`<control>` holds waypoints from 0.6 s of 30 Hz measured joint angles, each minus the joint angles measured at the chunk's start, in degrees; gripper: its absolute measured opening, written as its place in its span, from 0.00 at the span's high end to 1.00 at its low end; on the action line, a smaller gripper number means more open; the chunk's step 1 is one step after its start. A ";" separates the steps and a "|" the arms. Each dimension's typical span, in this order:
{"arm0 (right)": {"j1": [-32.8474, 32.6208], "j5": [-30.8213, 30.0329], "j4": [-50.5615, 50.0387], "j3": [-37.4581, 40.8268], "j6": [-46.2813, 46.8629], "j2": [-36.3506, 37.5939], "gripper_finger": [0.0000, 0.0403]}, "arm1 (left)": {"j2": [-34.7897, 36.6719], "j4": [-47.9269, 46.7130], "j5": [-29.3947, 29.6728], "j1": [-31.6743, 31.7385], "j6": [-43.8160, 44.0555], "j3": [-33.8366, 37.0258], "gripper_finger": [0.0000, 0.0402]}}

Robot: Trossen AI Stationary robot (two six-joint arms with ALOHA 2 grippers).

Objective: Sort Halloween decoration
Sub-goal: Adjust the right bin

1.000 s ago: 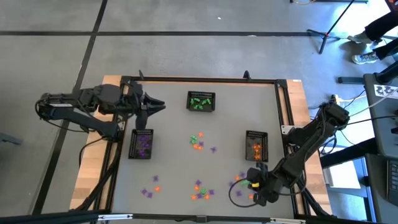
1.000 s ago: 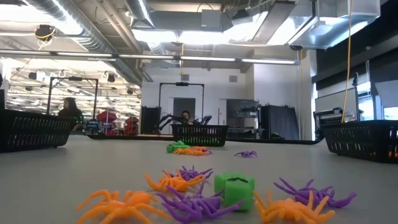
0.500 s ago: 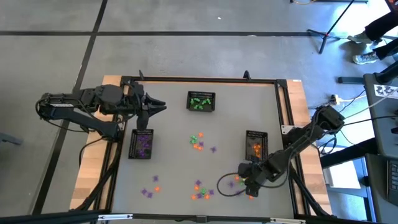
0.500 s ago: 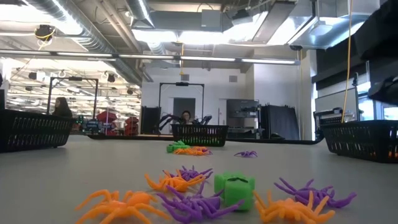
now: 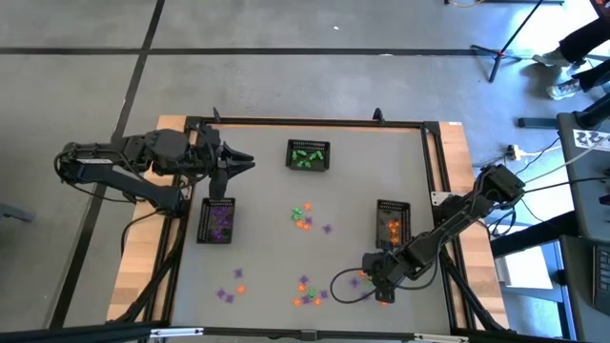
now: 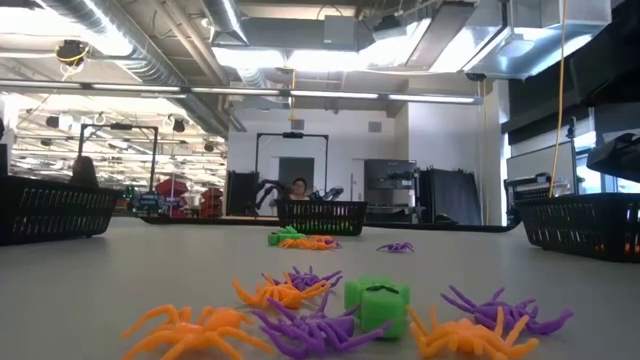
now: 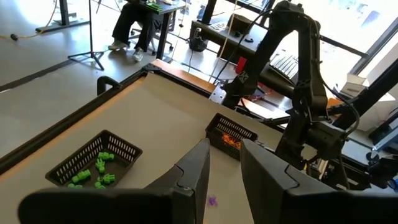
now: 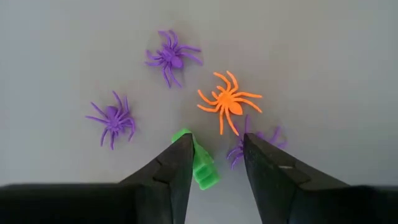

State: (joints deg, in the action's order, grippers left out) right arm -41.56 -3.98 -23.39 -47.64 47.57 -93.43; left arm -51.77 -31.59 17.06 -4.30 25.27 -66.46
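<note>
Sorting is under way on the grey tabletop (image 5: 267, 191), with many tiny plastic Halloween trinkets not yet binned. Three black mesh rectangular baskets are set out: a far one holding green pieces (image 5: 308, 155), a left one holding purple pieces (image 5: 218, 221) and a right one holding orange pieces (image 5: 392, 223). Loose trinkets are seen in a central cluster (image 5: 305, 216), a near-left group (image 5: 231, 289) and a near-centre group (image 5: 310, 293).

The right end effector (image 8: 214, 163) is held low over the near-right part of the tabletop, its fingers spread and pinching nothing. A small green plastic block (image 8: 200, 163) lies between them, with an orange plastic spider (image 8: 227, 102) and three purple plastic spiders (image 8: 170, 56) close around it. The step in hand is judged to be the picking of the green block. A descent and a closing on the block alone are called for next, without the overlapping purple spider beside it being caught; the far basket would be its destination.

The left end effector (image 7: 224, 165) is parked above the far-left area, near the purple basket, fingers slightly parted and empty.
</note>
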 joint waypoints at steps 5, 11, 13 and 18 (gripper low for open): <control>0.00 -0.08 -1.20 -0.95 0.02 0.19 0.65 | 0.00 -0.04 0.01 0.01 -0.33 0.00 0.79; 0.74 -2.45 -4.73 -4.11 -0.31 1.66 0.65 | 0.00 -0.07 0.48 0.01 -0.36 0.00 0.79; 0.76 -2.00 -5.38 -4.41 -0.51 1.66 0.65 | 0.00 -0.07 0.48 0.03 -0.36 0.00 0.79; -0.79 0.65 -5.75 -4.56 -2.53 1.66 0.65 | 0.00 -0.09 0.50 0.05 -0.36 0.00 0.79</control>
State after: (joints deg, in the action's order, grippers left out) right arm -42.35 -3.33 -29.14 -52.20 45.04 -91.77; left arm -51.77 -31.68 17.56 -4.25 24.91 -66.46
